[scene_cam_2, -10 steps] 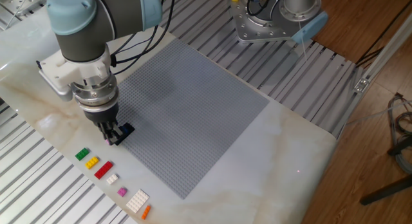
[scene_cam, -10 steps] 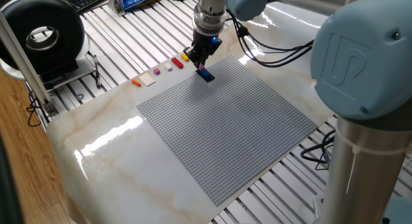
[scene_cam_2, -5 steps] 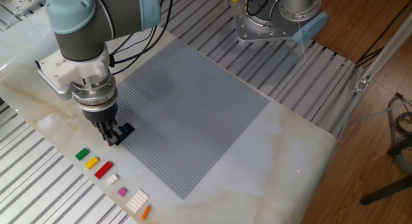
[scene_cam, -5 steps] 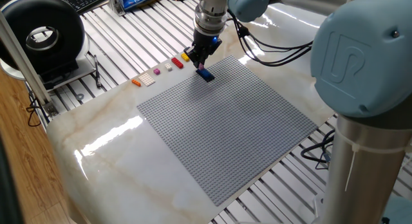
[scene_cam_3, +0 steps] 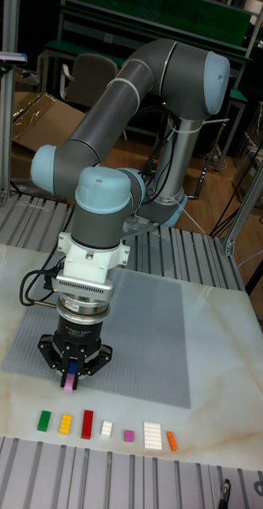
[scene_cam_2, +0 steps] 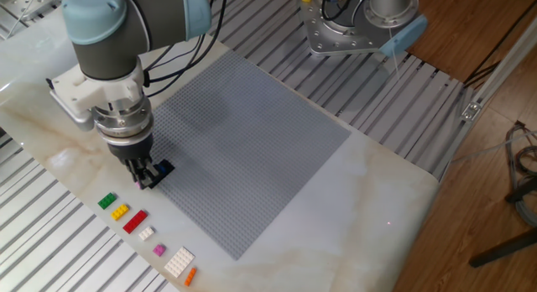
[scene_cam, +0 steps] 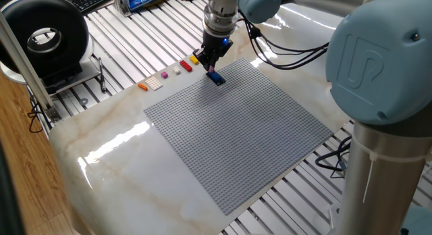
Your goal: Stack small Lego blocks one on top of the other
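Hardly any change over the last second: at most a slight rise of the gripper (scene_cam_3: 71, 377), with a small sideways creep, the baseplate shifting slightly with it. Clamped shut on a pink block (scene_cam_3: 70, 384), held end-down between the fingertips. Directly under and just beside the tips, a blue block (scene_cam: 217, 79), seated near the edge of the grey baseplate (scene_cam: 243, 134). Cannot tell whether pink is touching blue or hanging just clear of it; too small in both table views.

Beside the gripper, off the baseplate, a row of spare blocks (scene_cam_3: 106, 429) on the marble table (scene_cam: 115, 161): green, yellow, red, white, pink, a larger white, orange. All lying apart, none stacked.

Probably caught mid-placement of the first pair. So little motion suggests either pressing down or fine alignment over the studs. Next: a firm seat on blue, then release and a straight lift. Main risk: a tilted pink block failing to click on.
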Robot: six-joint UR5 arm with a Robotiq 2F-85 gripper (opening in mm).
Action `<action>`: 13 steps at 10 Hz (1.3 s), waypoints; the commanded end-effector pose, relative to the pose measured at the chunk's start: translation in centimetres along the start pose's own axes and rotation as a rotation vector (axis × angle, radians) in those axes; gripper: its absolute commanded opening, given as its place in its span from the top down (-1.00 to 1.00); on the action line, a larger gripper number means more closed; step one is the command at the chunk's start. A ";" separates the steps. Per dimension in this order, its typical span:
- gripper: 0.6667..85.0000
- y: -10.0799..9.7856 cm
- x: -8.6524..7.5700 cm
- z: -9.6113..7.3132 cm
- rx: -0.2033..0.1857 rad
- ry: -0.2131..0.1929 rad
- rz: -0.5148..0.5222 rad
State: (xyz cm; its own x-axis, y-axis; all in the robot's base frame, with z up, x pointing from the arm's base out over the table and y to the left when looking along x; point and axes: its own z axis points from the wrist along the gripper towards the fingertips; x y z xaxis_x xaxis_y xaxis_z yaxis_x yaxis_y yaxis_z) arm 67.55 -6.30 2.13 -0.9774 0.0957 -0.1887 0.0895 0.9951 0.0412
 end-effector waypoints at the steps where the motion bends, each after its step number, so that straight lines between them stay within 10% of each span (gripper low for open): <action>1: 0.99 -0.3 -1.2 -1.0 0.021 -0.026 0.015; 7: 0.99 0.7 -2.0 -1.0 -0.020 -0.047 0.026; 10: 0.99 -0.6 -4.3 -1.4 0.035 -0.141 -0.005; 13: 0.99 0.4 -5.6 -1.7 -0.005 -0.196 0.026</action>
State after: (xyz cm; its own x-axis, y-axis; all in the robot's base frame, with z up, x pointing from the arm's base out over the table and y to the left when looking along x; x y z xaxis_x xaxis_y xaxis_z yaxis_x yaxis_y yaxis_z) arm 71.54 -6.67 4.20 -0.9394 0.0982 -0.3284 0.0948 0.9951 0.0262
